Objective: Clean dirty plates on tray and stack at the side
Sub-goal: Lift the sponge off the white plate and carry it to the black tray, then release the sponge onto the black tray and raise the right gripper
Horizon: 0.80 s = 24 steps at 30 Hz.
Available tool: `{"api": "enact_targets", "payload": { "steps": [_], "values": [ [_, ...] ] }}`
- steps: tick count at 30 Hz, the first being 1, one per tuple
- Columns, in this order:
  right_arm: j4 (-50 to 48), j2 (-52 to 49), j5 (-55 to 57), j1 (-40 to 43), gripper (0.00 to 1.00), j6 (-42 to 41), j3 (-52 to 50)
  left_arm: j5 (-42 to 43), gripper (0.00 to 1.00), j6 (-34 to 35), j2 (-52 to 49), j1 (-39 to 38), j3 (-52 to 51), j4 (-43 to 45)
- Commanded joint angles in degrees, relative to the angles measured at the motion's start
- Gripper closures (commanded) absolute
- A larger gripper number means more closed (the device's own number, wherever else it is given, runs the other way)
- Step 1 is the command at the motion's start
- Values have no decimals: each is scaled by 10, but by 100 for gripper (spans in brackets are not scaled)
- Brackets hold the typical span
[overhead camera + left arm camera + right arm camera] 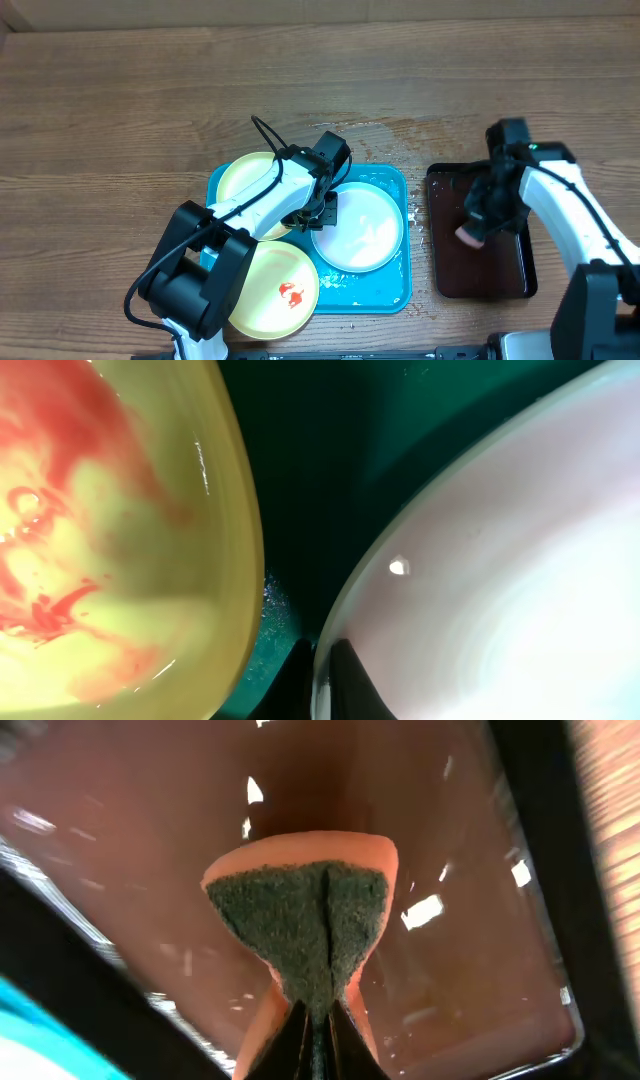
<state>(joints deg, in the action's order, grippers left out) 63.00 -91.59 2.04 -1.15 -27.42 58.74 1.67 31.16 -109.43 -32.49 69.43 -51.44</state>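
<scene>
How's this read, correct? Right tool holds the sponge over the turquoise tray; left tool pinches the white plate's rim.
One thing is off. The right tool holds the sponge over the dark brown tray, not the turquoise tray; the overhead view shows it. The left tool does pinch the white plate at its rim.

Three plates (358, 230) are lying on the tray (396, 291); a smaller tray (486, 276) is sitting right of it on the table (120, 120).

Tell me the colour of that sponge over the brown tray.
The sponge is orange with a dark green scouring face; the right wrist view shows it best.
</scene>
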Motion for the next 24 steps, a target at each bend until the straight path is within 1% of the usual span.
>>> {"api": "enact_targets", "payload": {
  "steps": [1, 7, 8, 9, 10, 11, 12, 18, 24],
  "values": [
    [-22, -8, -9, 2, 96, -5, -23, -46, 96, -3, -29, 10, -19, -3],
    [-54, -33, -17, 2, 96, -4, -42, -46, 96, -5, -29, 10, -19, -3],
    [-56, -35, -18, 2, 84, -4, -42, -46, 96, -5, -29, 10, -19, -3],
    [-57, -36, -18, 2, 53, -4, -42, -46, 96, -5, -29, 10, -19, -3],
    [-59, -36, -17, 2, 8, -4, -42, -46, 96, -5, -29, 10, -19, -3],
    [-59, -36, -18, 2, 3, -2, -42, -46, 96, -5, -29, 10, -19, -3],
    [-59, -36, -17, 2, 0, 8, -40, -46, 96, -5, -29, 10, -19, -3],
    [-15, -15, -17, 2, 0, 22, 8, -46, 96, -5, -29, 10, -19, -2],
    [71, 19, -17, 2, 0, 27, 129, -46, 96, -18, -28, 10, -15, 2]
  ]
}}
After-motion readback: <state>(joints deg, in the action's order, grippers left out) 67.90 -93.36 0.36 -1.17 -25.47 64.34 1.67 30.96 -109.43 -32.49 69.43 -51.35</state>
